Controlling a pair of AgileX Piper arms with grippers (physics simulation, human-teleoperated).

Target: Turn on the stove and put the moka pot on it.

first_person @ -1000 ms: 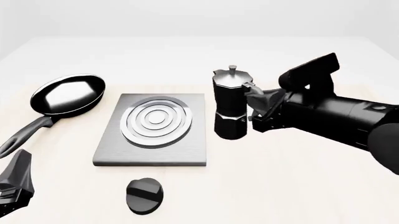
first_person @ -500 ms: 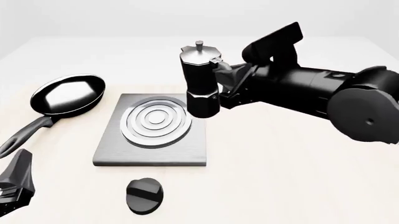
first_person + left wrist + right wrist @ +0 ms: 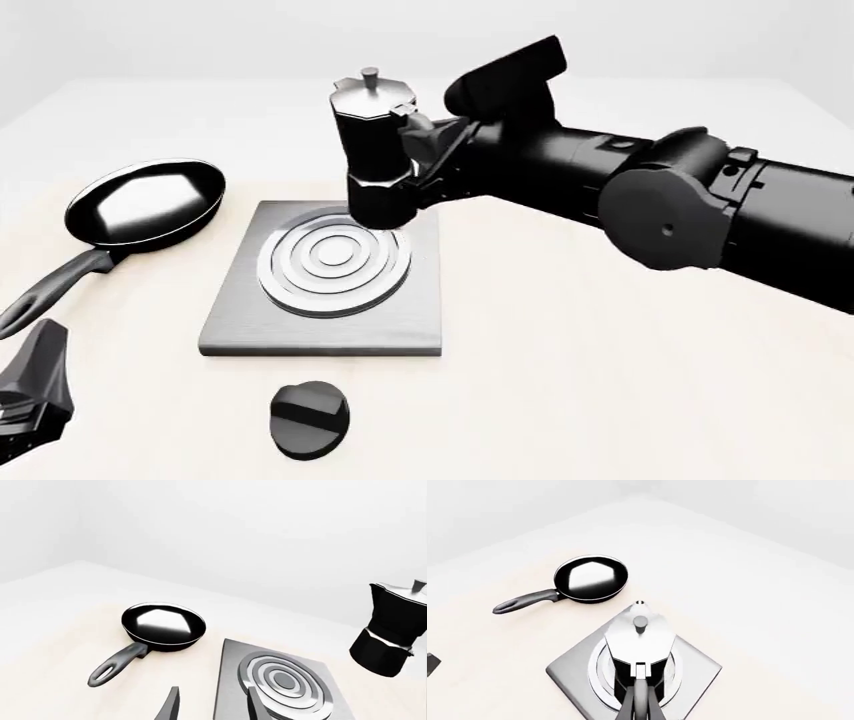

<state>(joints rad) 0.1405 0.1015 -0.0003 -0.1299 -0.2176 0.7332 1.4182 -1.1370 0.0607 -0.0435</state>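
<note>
The moka pot point(image 3: 376, 150), black below and silver on top, hangs upright in the air over the far part of the stove point(image 3: 240, 320), a grey slab with a ring burner point(image 3: 334, 260). My right gripper point(image 3: 424, 152) is shut on the pot's black handle, coming in from the right. The right wrist view looks down on the pot's lid point(image 3: 639, 635) over the burner rings, with the handle point(image 3: 639, 697) between the fingers. The black round knob point(image 3: 310, 420) lies in front of the slab. My left gripper point(image 3: 34, 400) rests open at the near left, away from everything.
A black frying pan point(image 3: 144, 205) with its handle pointing toward me lies left of the stove. It also shows in the left wrist view as the pan point(image 3: 163, 625), beside the stove point(image 3: 230, 680) and the moka pot point(image 3: 393, 630). The right arm spans the table's right half.
The right arm has lifted the moka pot off the table and carried it left, from right of the stove to above the burner's far edge. The left gripper has not moved.
</note>
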